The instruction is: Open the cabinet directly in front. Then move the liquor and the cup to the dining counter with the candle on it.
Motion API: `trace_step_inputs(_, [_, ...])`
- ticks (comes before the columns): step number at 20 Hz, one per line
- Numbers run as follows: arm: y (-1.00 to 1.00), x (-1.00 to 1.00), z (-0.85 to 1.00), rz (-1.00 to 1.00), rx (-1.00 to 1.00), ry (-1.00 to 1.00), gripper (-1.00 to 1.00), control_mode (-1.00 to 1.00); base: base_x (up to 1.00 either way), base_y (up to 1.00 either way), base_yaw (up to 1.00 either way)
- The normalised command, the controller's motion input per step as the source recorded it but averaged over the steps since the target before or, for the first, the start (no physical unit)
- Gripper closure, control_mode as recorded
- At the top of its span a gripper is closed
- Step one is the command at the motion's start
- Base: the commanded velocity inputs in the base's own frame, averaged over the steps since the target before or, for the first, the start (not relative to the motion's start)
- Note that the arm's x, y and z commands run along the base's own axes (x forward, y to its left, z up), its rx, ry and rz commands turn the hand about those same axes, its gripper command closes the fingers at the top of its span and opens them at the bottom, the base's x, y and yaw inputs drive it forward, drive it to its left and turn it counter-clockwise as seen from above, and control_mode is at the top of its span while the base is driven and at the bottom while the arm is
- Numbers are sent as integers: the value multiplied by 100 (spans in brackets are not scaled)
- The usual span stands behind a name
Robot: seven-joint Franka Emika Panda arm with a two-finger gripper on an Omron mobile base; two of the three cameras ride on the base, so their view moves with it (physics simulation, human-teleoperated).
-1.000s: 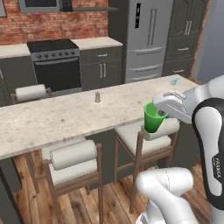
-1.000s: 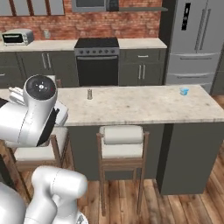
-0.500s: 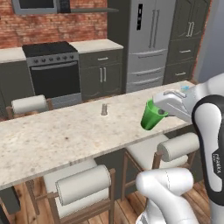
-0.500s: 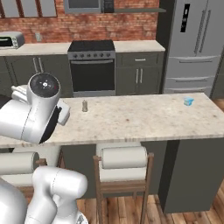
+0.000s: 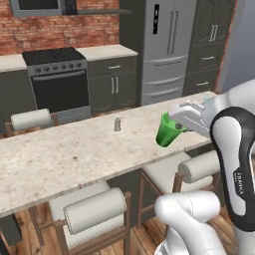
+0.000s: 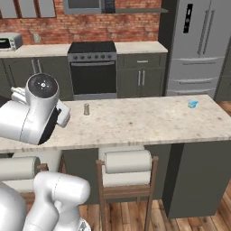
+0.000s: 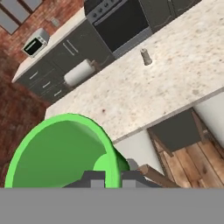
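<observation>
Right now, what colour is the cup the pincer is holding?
Bright green. The cup shows best in the left base view, held above the dining counter's edge.

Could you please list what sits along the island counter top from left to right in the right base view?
Small grey shaker → small blue object near the right end, both standing on the beige stone counter.

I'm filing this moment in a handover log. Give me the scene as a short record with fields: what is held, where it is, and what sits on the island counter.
held object: green cup, tilted
gripper: shut on the cup's rim
cup position: in the air by the dining counter near edge, not set down
on the counter: small grey shaker; small blue item near the far end
seating: stools tucked under the counter
background: stove, fridge
</observation>
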Motion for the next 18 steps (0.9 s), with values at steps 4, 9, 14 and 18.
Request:
trace_step_inputs(4, [86,96,-21,-15,-8,1,100,-100,0,0,0])
trace_step_inputs(9, [88,95,-31,-17,-9,6,100,-100,0,0,0])
trace_step_inputs(14, [29,79,-26,-8,-2,12,100,-100,0,0,0])
trace_step_inputs(18, [0,76,-8,-1,0,14,100,-100,0,0,0])
